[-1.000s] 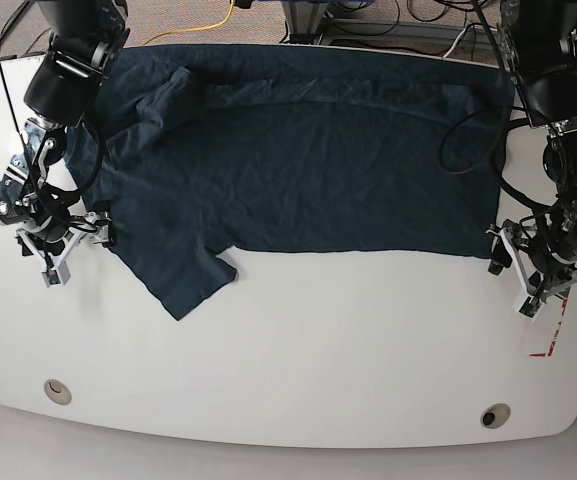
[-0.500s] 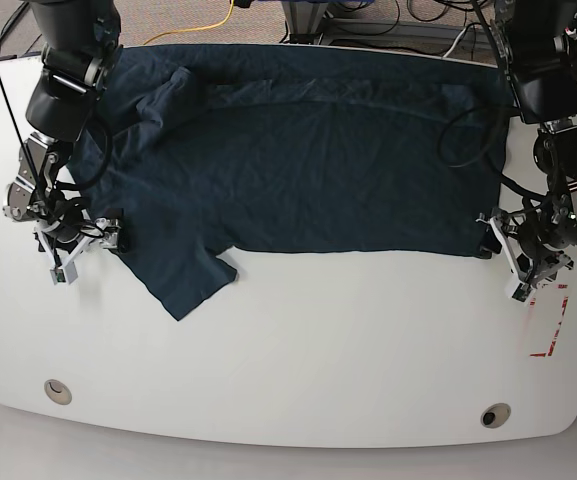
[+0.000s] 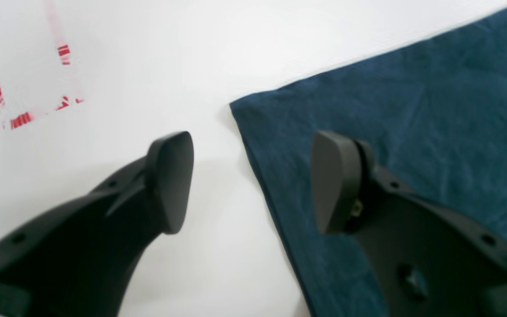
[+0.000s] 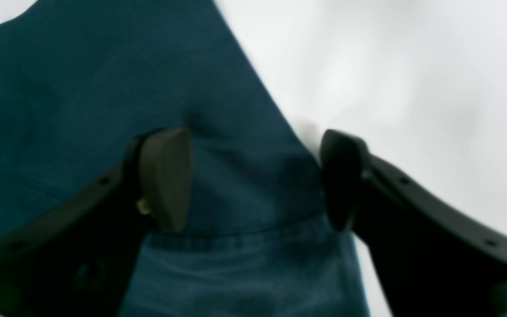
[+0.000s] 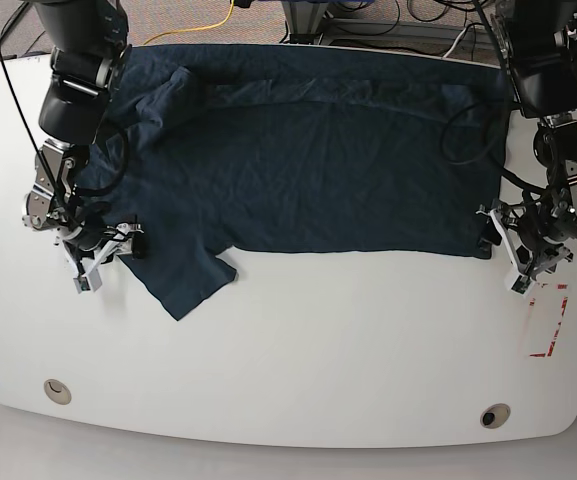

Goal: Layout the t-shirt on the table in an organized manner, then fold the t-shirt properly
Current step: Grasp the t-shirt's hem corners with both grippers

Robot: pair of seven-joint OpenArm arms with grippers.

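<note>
Both claws are spread wide: left claw (image 3: 251, 180) straddles the hem corner of the dark navy cotton t-shirt (image 5: 308, 160) lying flat on the white smooth bench (image 5: 368, 340), right claw (image 4: 253, 178) over its sleeve (drop lower so the pads actually pinch cloth).

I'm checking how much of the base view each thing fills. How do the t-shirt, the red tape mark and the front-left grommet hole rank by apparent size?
1. t-shirt, by far the largest
2. red tape mark
3. grommet hole, smallest, though it sits nearer the camera
</note>
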